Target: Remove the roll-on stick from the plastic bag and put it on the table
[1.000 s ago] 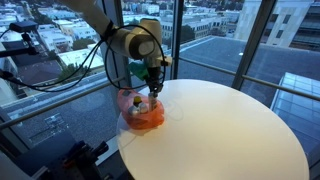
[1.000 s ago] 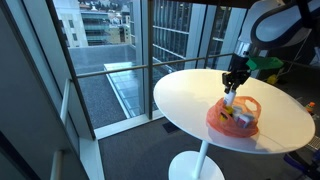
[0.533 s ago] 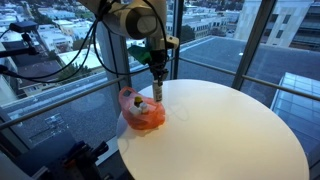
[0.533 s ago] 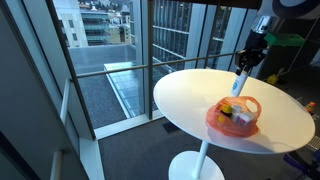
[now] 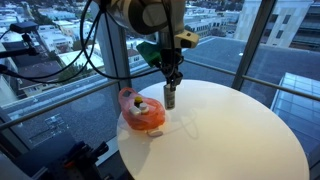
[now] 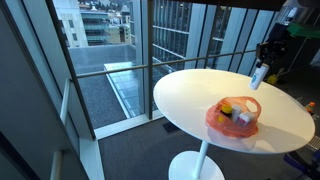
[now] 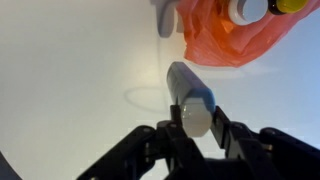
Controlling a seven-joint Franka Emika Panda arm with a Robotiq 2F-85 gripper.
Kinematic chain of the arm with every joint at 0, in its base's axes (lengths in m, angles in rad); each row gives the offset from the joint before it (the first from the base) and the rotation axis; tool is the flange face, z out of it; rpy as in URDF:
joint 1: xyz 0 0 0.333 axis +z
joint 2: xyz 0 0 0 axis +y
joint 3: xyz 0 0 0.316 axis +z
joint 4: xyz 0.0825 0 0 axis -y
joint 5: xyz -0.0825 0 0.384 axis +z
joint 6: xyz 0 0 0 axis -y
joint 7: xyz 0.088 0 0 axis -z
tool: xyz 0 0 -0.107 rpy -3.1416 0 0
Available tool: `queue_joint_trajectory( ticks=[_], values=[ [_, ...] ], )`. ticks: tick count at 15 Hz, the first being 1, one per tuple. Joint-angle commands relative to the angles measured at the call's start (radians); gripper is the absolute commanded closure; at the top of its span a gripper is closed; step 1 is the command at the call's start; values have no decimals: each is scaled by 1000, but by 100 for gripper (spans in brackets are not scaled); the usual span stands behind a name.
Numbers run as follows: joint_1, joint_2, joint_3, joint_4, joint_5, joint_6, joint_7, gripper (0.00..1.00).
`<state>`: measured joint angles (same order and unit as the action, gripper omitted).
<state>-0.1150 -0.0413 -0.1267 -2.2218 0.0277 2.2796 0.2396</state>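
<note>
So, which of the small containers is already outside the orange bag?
The roll-on stick, gripped in the claw above the table; the white-capped bottle and yellow-topped item lie inside the bag.

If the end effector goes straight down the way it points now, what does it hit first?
Probably bare table, just beside the orange bag; the stick in the end effector would touch down first. Depth is uncertain.

Most of the round bench (image 5: 235, 125) is left bare and can be reached freely from above. Room is taken only near one edge by the orange plastic bag (image 5: 143, 116). Below the roll-on stick (image 7: 190, 98) held in the fingers (image 7: 222, 138), bare bench is seen, the bag just beside.
</note>
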Motion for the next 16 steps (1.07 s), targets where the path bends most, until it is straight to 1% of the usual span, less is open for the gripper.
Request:
queue_joint_trajectory(
  ticks=[1,5,8,12,16],
  values=[
    [-41,-36,-31,-50,-8,12,-8,90],
    [-79,-31,-67,-108,-3,42,-21,90],
    [-100,-22,-88,-161,-9,103,-26,90],
    [-118,2,-104,-221,-4,202,-21,90],
    [-122,43,-113,-257,36,242,-38,90]
  ],
)
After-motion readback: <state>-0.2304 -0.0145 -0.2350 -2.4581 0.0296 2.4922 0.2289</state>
